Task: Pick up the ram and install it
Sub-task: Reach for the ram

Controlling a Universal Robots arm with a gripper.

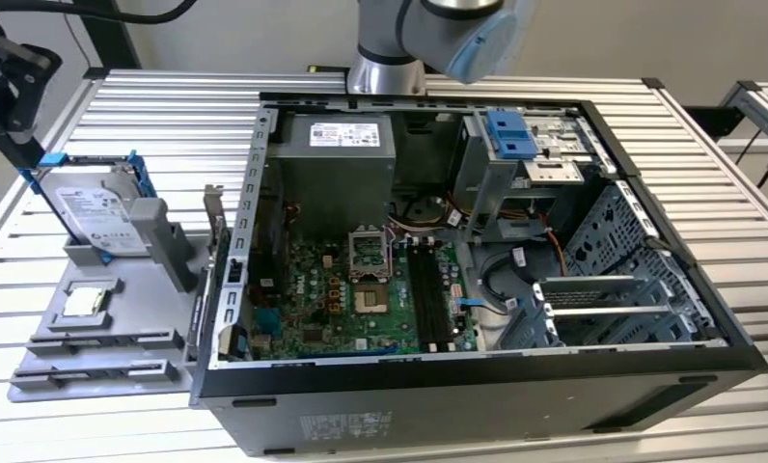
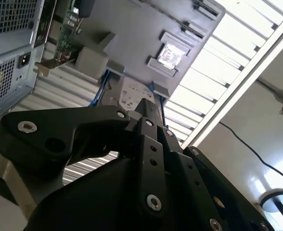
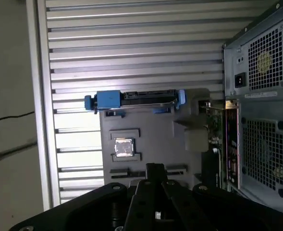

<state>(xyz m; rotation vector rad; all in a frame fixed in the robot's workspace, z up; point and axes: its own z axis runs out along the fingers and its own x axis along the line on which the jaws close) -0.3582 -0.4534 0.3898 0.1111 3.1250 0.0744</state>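
Gripper (image 3: 153,168) over gray tray (image 3: 151,139) w/ fingers (image 2: 148,113) pinched narrow — beside open PC case (image 1: 487,410).

The ram (image 1: 425,294) is standing on its long edge in one of the black slots (image 1: 444,289) of the motherboard (image 1: 314,299). It is showing as a long, narrow dark stick, lying just to the exterior view's right of the processor socket (image 1: 368,256). Whether it is sitting fully home cannot be told.

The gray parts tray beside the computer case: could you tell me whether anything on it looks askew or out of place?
Nothing stands out. The hard drive stands upright in its holder on the tray, and the square silver chip lies flat in its recess, square with the tray.
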